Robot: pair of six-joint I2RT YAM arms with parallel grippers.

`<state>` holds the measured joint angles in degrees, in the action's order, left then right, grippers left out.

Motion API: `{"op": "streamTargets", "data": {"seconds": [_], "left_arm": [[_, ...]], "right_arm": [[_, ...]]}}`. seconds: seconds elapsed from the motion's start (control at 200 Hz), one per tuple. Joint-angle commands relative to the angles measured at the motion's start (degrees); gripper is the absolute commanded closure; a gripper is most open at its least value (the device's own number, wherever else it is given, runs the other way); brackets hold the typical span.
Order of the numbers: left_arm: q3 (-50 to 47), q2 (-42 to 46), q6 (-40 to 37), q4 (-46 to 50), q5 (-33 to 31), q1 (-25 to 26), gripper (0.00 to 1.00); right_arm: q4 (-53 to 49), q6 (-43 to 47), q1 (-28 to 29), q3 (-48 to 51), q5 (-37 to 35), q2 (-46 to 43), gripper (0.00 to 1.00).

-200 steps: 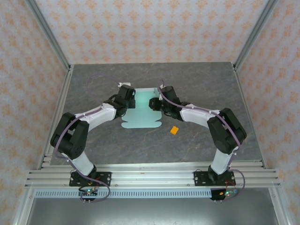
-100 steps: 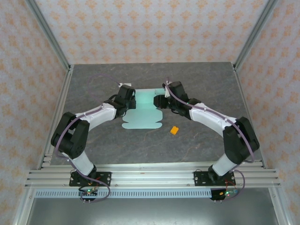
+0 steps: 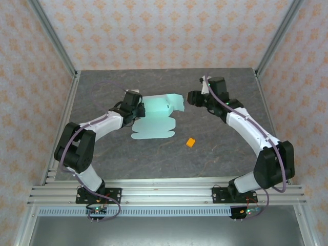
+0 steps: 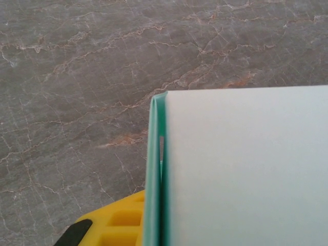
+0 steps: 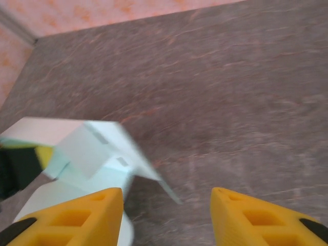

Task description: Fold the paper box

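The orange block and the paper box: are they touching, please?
Apart: the top external view shows bare grey table between the orange block and the paper box.

A small orange block (image 3: 190,142) lies flat on the table (image 3: 225,154), in the near-right part of the surface, with bare tabletop on every side of it. The table is a grey, stone-patterned slab with pale and rust-coloured veins, which the left wrist view (image 4: 77,77) shows at close range. Walls (image 3: 164,31) papered in a pink-orange repeating motif enclose the table on three sides, slanted aluminium posts (image 3: 51,36) stand at the two rear corners, and horizontal aluminium rails (image 3: 164,190) run along the near edge.
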<state>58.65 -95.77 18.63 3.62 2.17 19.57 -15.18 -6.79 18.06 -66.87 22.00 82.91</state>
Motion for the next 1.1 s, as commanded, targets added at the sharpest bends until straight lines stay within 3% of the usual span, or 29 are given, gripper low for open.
{"op": "streamTargets", "data": {"seconds": [0.0,0.125,0.285,0.566,1.096], "left_arm": [[-0.6,3.7,1.2,-0.6,3.5,-1.3,0.93],[-1.1,5.4,1.2,-0.2,5.1,-2.2,0.93],[-0.6,6.6,1.1,0.4,6.4,-2.3,0.93],[0.8,6.9,0.6,1.9,6.1,-2.3,0.93],[2.5,4.9,-0.3,3.2,7.1,-2.1,0.93]], "right_arm": [[-1.9,-1.0,-4.5,-2.8,0.2,1.9,0.52],[-4.7,2.0,-7.0,-7.0,3.4,8.5,0.52],[-0.5,7.6,-7.0,-9.4,18.5,14.5,0.52],[-2.3,17.3,-6.6,-12.1,35.1,17.8,0.53],[-8.4,24.3,-1.8,-16.1,40.1,20.9,0.56]]}}
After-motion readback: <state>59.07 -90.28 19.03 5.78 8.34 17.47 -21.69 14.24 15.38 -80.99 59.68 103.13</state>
